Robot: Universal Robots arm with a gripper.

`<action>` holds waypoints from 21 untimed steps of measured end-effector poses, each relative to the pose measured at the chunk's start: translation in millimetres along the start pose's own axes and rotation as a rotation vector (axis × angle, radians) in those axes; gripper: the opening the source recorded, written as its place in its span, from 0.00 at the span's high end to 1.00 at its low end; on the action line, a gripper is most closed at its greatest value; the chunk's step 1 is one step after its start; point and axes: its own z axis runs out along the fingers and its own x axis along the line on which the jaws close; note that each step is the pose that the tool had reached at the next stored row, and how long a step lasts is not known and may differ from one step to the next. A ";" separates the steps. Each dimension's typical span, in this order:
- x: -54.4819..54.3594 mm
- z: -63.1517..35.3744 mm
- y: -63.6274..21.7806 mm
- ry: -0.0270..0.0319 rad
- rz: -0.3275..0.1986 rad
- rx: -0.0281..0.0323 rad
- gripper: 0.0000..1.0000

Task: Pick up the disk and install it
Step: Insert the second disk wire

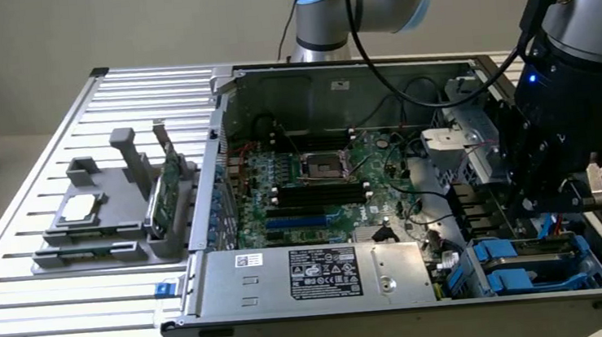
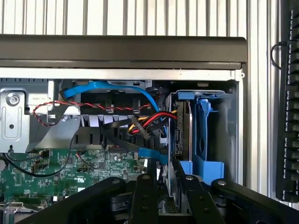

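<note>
The disk (image 2: 185, 122) stands on edge in the drive bay at the corner of the open computer case (image 1: 289, 280), its dark metal side flanked by the blue carrier frame (image 2: 202, 130). In the exterior view the blue frame (image 1: 528, 267) shows in the bay at the case's front right corner. My gripper (image 1: 566, 209) hangs just above that bay, over the disk's near end. In the wrist view the gripper (image 2: 166, 179) sits right at the disk's near end, slightly to one side of it. Whether it touches the disk is hidden.
Red, yellow and blue cables (image 2: 149, 122) cross beside the bay. The motherboard (image 1: 325, 187) fills the case floor, with the power supply (image 1: 322, 274) in front. A grey tray (image 1: 110, 226) at the exterior view's left holds a silver chip (image 1: 79, 208) and a green card (image 1: 161, 189).
</note>
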 end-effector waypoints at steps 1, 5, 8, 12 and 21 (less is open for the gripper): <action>0.1 0.1 0.0 0.0000 0.000 0.0000 0.77; 0.6 0.5 0.2 -0.0001 0.001 0.0000 0.84; 1.1 0.8 0.2 -0.0001 0.002 0.0000 0.84; 1.3 1.2 0.2 -0.0005 0.004 0.0018 0.84; 1.2 5.6 6.9 -0.0001 0.004 0.0159 0.84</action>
